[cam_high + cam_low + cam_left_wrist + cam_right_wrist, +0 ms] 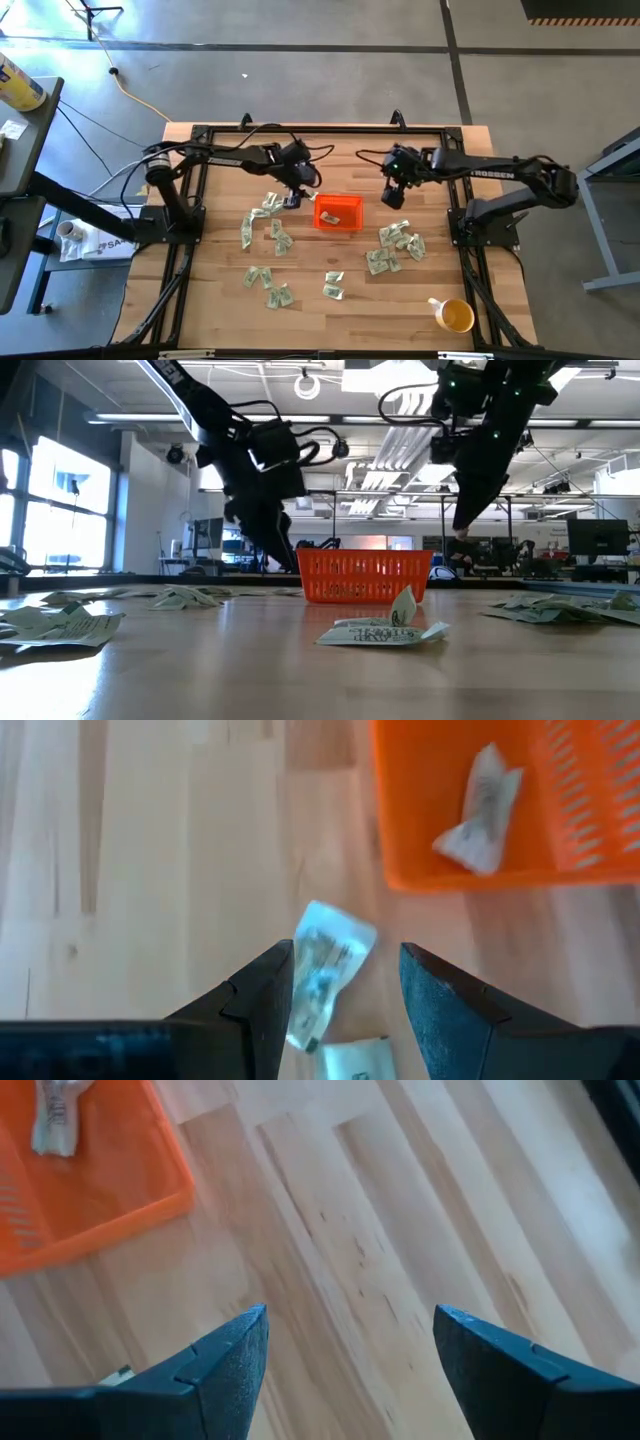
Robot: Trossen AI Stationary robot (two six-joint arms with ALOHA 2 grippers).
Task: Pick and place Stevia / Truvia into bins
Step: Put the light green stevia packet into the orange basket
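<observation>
my left gripper low beside the orange bin, jaws parted around one stevia packet on the worktop, one packet inside the bin, my right gripper raised, jaws wide open, empty

Wooden table: packets, bin, cup

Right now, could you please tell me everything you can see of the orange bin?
The orange bin is a small rectangular plastic tray with low walls, slotted like a grille along its sides. It stands upright on the wooden table, near the middle, between the two arms. One crumpled sweetener packet lies inside it. The left gripper, jaws open, hovers just beside its left wall, with another packet between the jaws. Nothing grips the bin.
</observation>
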